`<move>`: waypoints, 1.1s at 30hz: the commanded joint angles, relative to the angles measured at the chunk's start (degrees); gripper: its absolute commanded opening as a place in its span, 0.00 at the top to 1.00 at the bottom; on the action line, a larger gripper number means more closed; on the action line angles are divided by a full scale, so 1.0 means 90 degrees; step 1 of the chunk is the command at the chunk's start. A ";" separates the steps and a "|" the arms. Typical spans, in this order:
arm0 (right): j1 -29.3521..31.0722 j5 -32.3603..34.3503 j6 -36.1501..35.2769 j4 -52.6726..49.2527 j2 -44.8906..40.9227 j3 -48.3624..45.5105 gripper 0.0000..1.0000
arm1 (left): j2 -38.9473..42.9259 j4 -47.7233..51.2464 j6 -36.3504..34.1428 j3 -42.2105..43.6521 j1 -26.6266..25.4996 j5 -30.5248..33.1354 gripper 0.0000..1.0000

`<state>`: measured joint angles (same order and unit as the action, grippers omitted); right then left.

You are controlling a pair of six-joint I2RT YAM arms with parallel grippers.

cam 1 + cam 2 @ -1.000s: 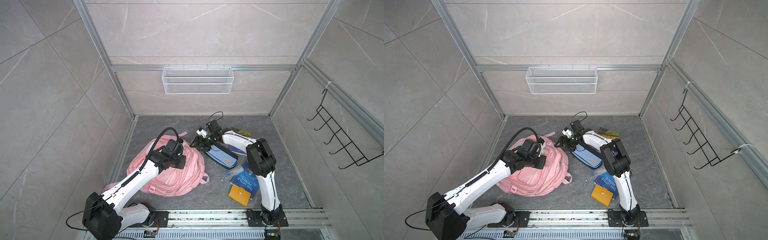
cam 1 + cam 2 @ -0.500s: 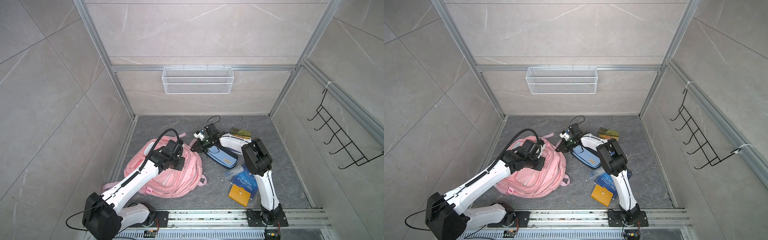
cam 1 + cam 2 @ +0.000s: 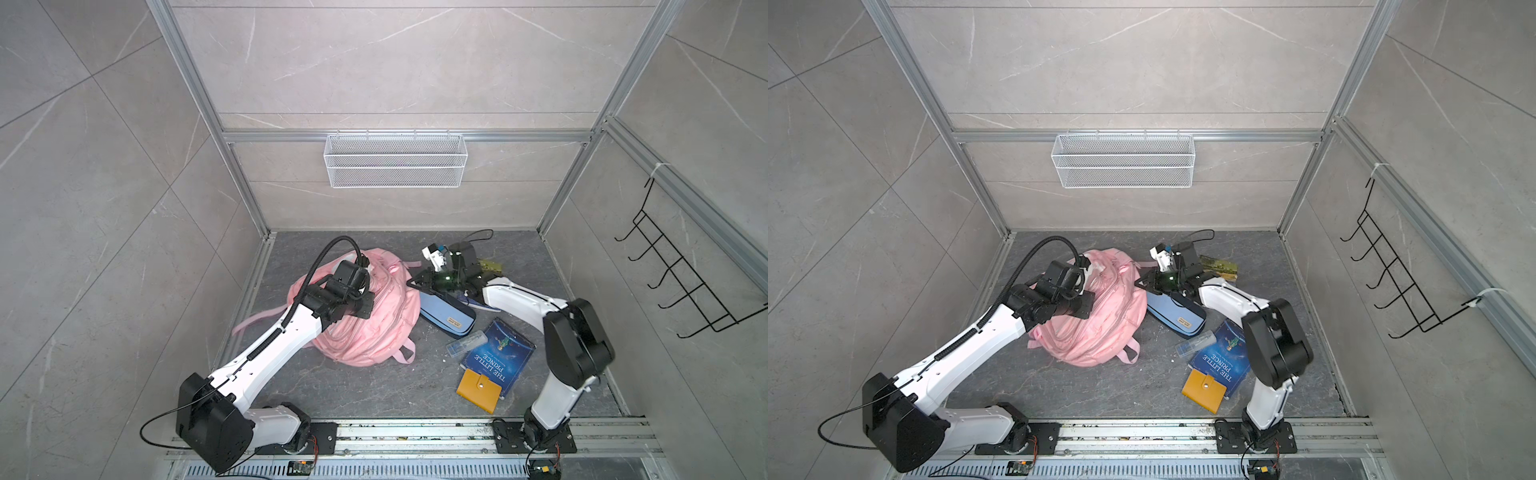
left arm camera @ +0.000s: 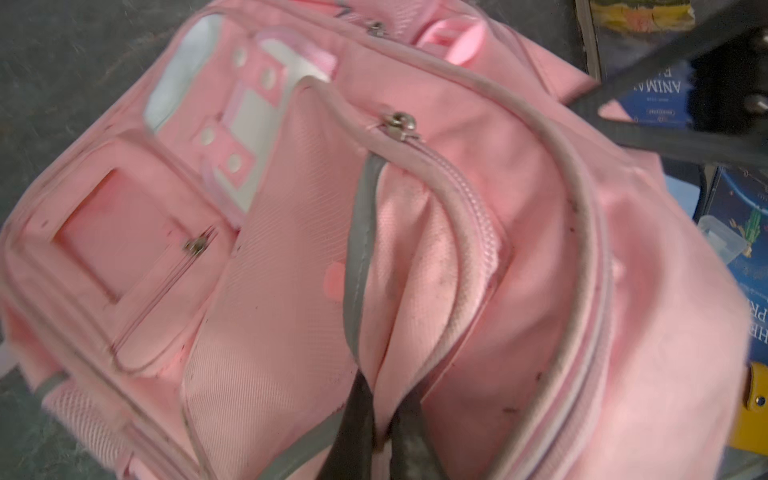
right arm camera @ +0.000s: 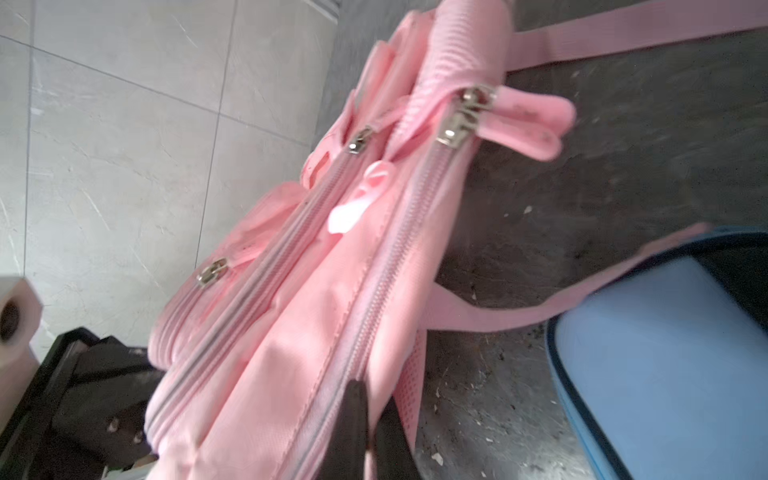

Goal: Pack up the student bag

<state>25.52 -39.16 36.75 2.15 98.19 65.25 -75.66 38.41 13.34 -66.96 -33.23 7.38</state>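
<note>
Packing looks barely begun to us. The student bag (image 3: 386, 320), a large soft pink fabric backpack with front pockets and white trim, lies left of centre on the grey stone-patterned table (image 3: 374, 399), front face up. Everything meant for it lies outside, on its right. Its long axis runs near to far, with the top end on the far side and leaning slightly right.

The left end effector (image 4: 380, 419) is clenched on the grey-edged rim of an unzipped compartment. In the left wrist view pink fabric is squeezed between its dark fingers, and the metal zipper pull (image 4: 401, 122) sits at the other end of the gap. The right end effector (image 5: 372, 428) is clenched too, at the bag's far right side, and appears to pinch a fold beside the long main zipper (image 5: 374, 270). How firmly it holds we cannot tell.

So the bag lies under the left end effector and to the left of the right one. The mouth runs along the long axis, so we judge that pulling left and right across it should widen it.

The light-blue and navy zip pencil case (image 3: 446, 313) lies just beside the bag's right side. The dark blue book (image 3: 503, 353), clear plastic box (image 3: 465, 343) and mustard snap wallet (image 3: 478, 388) lie nearer, on the right. The right arm is nearer to all of them.
</note>
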 commanded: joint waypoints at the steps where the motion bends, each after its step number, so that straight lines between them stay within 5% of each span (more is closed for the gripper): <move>1: 0.0092 0.0646 -0.0421 0.0289 -0.0824 -0.0848 1.00 | -0.0435 0.0187 0.0084 -0.0201 0.0319 0.0922 1.00; 7: 0.0322 0.1231 -0.0413 0.0567 -0.1221 -0.1935 1.00 | -0.0547 0.0127 0.0820 0.0463 0.0435 0.0512 1.00; 8: 0.0356 0.1294 -0.0449 0.0562 -0.1188 -0.1968 1.00 | -0.0505 0.0156 0.0930 0.0532 0.0438 0.0430 0.94; 11: 0.0392 0.1437 -0.0434 0.0631 -0.1145 -0.2003 1.00 | -0.0377 0.0555 0.0982 0.0375 0.0393 0.0350 0.36; 14: 0.0412 0.1427 -0.0299 0.0845 -0.1128 -0.2025 1.00 | -0.0305 0.0906 0.0859 -0.0114 0.0026 0.0307 0.05; 24: 0.0533 0.1313 -0.0276 0.1307 -0.1174 -0.2369 1.00 | -0.2155 0.1355 0.1447 -0.1832 -0.1012 -0.0254 0.02; 33: 0.0555 0.1277 -0.0163 0.1605 -0.1223 -0.2516 1.00 | -0.2917 0.0955 0.1428 -0.1683 -0.1005 -0.0461 0.02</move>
<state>29.85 -25.65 34.98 13.23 89.34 43.05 -101.73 47.33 25.54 -82.54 -42.87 2.17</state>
